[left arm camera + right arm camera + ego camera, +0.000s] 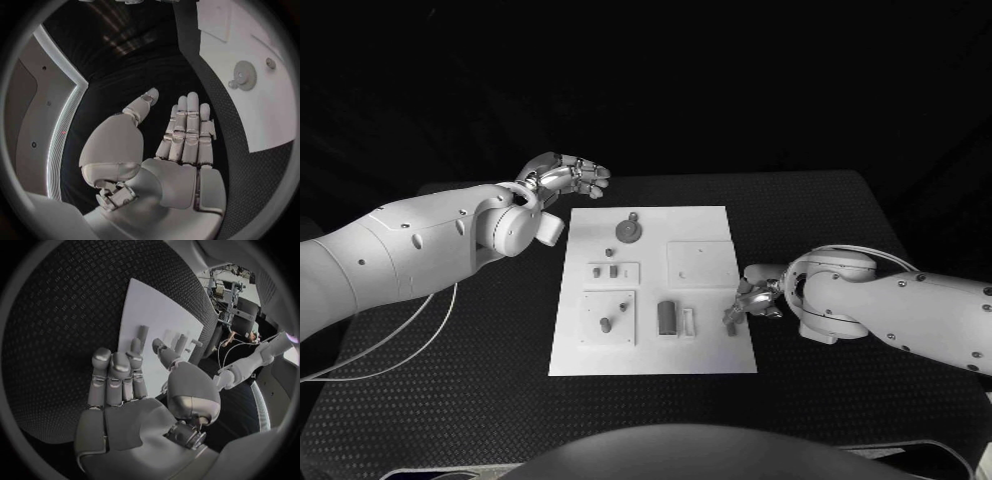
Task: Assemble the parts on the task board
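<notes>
One task board (653, 345) | black textured table (473, 390) | dark surroundings

My left hand (564, 178) hovers off the far left corner of the task board (653, 345), fingers straight, holding nothing. My right hand (754, 298) hangs over the board's right edge, fingers loosely extended, empty.

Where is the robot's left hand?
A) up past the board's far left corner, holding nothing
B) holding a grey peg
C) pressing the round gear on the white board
A: the left hand sits beyond the far left corner of the task board, fingers holding nothing.
</notes>
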You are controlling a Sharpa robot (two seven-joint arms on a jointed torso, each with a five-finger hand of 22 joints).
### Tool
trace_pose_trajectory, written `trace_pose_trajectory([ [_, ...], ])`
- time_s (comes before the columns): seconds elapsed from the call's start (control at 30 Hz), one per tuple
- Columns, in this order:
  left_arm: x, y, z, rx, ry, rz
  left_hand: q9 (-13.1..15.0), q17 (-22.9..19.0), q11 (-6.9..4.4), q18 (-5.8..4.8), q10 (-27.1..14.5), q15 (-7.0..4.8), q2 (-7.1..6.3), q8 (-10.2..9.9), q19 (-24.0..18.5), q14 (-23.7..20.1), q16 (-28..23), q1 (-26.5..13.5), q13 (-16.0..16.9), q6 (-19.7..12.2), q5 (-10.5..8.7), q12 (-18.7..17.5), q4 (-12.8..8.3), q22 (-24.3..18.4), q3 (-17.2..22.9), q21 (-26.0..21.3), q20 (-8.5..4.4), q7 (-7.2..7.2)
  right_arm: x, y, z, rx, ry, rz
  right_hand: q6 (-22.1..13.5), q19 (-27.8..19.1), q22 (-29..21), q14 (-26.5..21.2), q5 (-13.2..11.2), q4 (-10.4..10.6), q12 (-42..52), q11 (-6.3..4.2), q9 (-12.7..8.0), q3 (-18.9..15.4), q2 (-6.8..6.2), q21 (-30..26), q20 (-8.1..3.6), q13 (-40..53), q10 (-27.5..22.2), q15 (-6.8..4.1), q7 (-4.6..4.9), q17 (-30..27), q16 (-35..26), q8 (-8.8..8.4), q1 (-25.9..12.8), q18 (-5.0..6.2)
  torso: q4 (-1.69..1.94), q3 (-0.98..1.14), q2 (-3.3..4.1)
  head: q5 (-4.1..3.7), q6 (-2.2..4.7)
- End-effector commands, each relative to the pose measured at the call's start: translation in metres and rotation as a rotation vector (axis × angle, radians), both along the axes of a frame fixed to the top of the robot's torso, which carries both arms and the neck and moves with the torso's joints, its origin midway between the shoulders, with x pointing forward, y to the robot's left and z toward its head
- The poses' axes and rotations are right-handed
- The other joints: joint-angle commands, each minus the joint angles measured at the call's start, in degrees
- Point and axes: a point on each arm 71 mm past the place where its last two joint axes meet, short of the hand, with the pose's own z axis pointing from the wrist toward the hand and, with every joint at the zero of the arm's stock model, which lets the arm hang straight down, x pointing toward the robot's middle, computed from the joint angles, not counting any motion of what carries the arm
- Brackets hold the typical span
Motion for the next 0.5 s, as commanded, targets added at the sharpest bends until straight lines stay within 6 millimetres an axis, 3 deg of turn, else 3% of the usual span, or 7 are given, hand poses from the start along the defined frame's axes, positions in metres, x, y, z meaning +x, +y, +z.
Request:
trace_pose_trajectory([
  [0.03,0.0,-0.002,0.001,-0.012,-0.002,-0.014,-0.1,0.1,0.04,0.34,0.3,0.11,0.0,0.4,-0.1,0.4,-0.2,-0.4,-0.1,-0.3,0.37,-0.1,0.3,0.8,0.0,-0.3,0.22,-0.13,0.002,-0.001,-0.001,-0.048,-0.026,-0.008,0.5,0.1,0.0,0.2,-0.1,0.5,0.4,-0.2,-0.1,0.0,-0.01,0.3,0.23,0.1,0.4,0.31,-0.04,0.1,0.2,-0.38,-1.1,0.81,0.12,-0.01,0.06,0.12,-0.14],
  [0.5,-0.001,0.0,0.001,-0.01,0.0,-0.012,-0.1,0.2,0.04,0.33,0.3,0.11,0.01,0.4,-0.1,0.4,-0.3,-0.4,-0.1,-0.4,0.37,-0.1,0.4,0.8,0.0,-0.3,0.22,-0.13,-0.003,0.009,-0.014,-0.121,-0.02,0.062,0.7,0.3,-0.1,0.2,-0.1,1.1,0.4,-0.26,0.0,0.4,-0.81,0.4,-0.04,0.4,0.4,0.19,-0.1,0.2,0.2,-0.64,-3.4,0.81,-0.03,-0.06,0.01,0.66,-0.74],
])
